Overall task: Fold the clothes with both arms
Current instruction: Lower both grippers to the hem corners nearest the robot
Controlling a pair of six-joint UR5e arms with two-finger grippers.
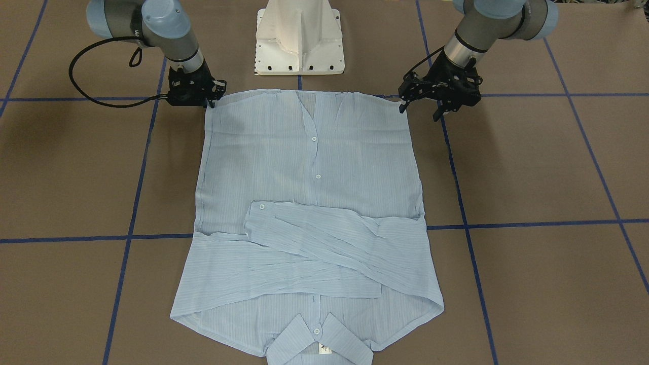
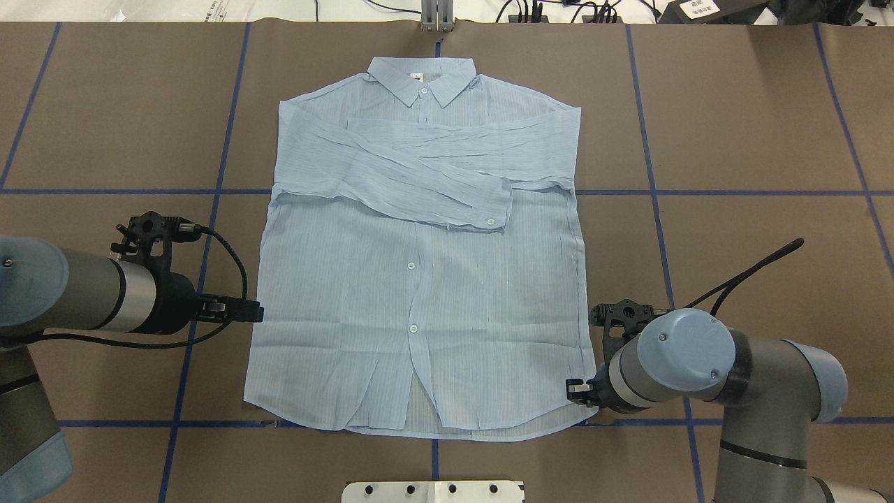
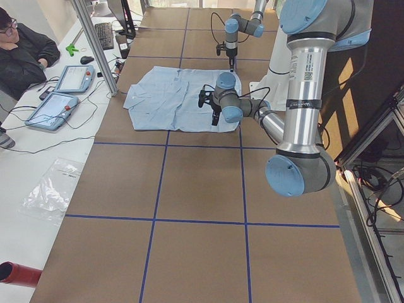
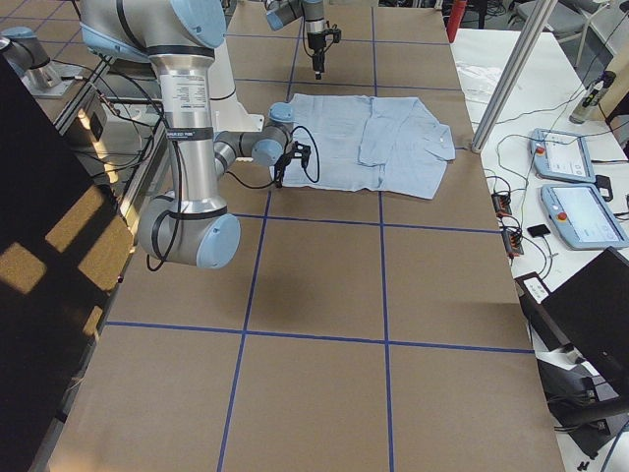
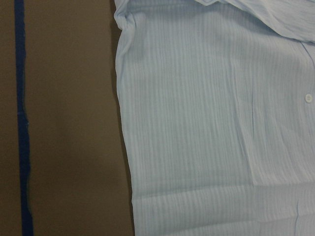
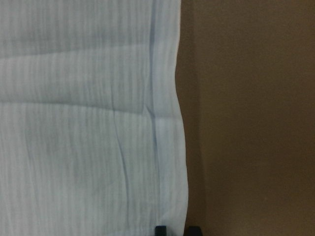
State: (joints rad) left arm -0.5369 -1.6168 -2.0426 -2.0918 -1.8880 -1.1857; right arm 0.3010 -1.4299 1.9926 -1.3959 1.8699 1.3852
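Brown paper covers the table (image 2: pixel 733 140), ruled into large squares by blue tape lines (image 2: pixel 230 140), and the white pedestal base (image 1: pixel 299 38) stands at the robot's edge. Along the far long side we see a lighter bench (image 3: pixel 25 158) with two teach pendants (image 3: pixel 53 107), a power strip and a seated person (image 3: pixel 22 57) (only partly in view). A clear plastic bag (image 3: pixel 50 189) lies on it nearer the camera.

The shirt (image 2: pixel 419 293) lies flat and front up in the middle of the table. Its collar (image 2: pixel 422 77) points away from the robot and its hem is nearest the base. Both sleeves (image 2: pixel 419 168) are folded across the chest, one over the other.

The left gripper (image 1: pixel 419 112) hovers just beside the shirt's side edge near the hem, its jaws spread wide and holding nothing. The right gripper (image 1: pixel 213 101) sits at the opposite hem corner. In its wrist view two fingertips (image 6: pixel 161 230) show with a narrow gap, the shirt's edge running toward it, and we cannot tell whether they pinch the cloth.
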